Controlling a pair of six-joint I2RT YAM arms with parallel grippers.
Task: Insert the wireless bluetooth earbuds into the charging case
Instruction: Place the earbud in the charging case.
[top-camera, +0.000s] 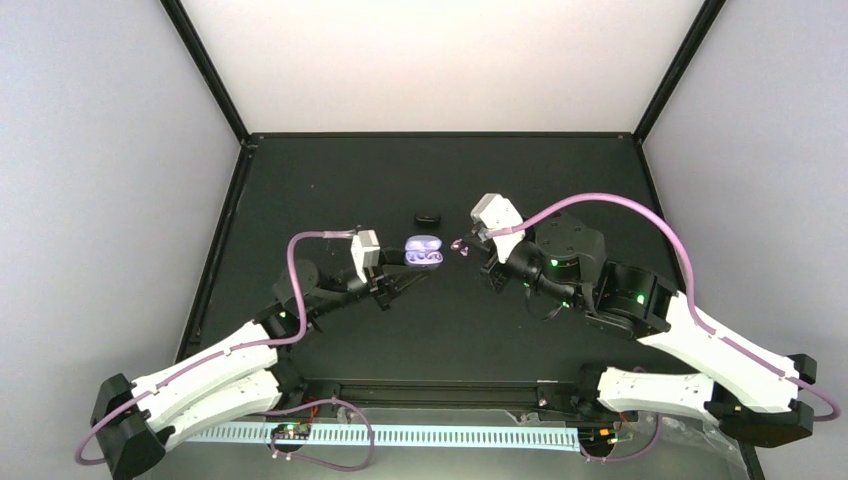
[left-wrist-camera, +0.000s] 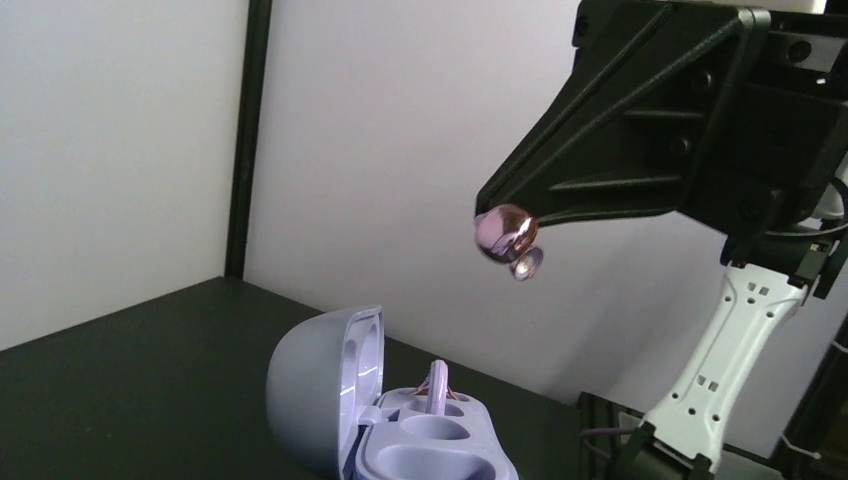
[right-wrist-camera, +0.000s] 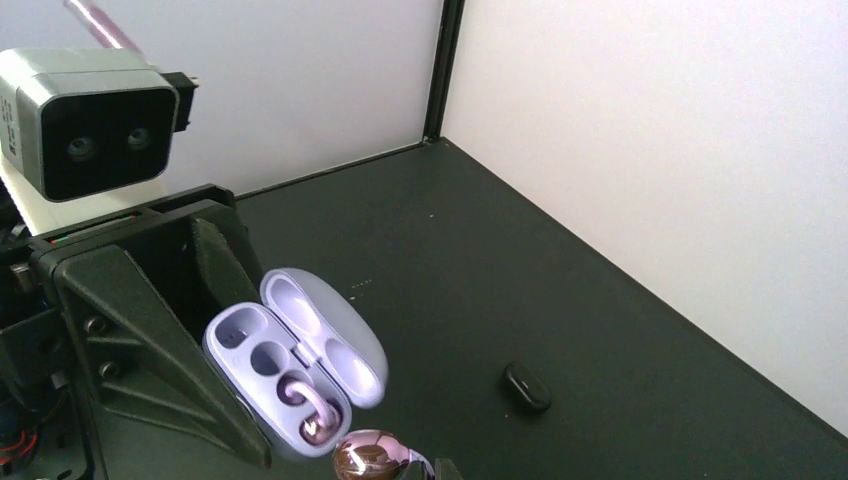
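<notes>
Right gripper: fingers closed tight on one glossy pink-lavender earbud, pinched at the very tips and hanging below them. The held earbud is in the air, just to the right of the charging case and above it, not touching. Case lid open, wells facing up. Second earbud already sits in the case. Left gripper: fingers drawn narrow, apparently clamped on the case's base; the contact itself is partly hidden. Black oval piece lies on the table, just beyond the case.
</notes>
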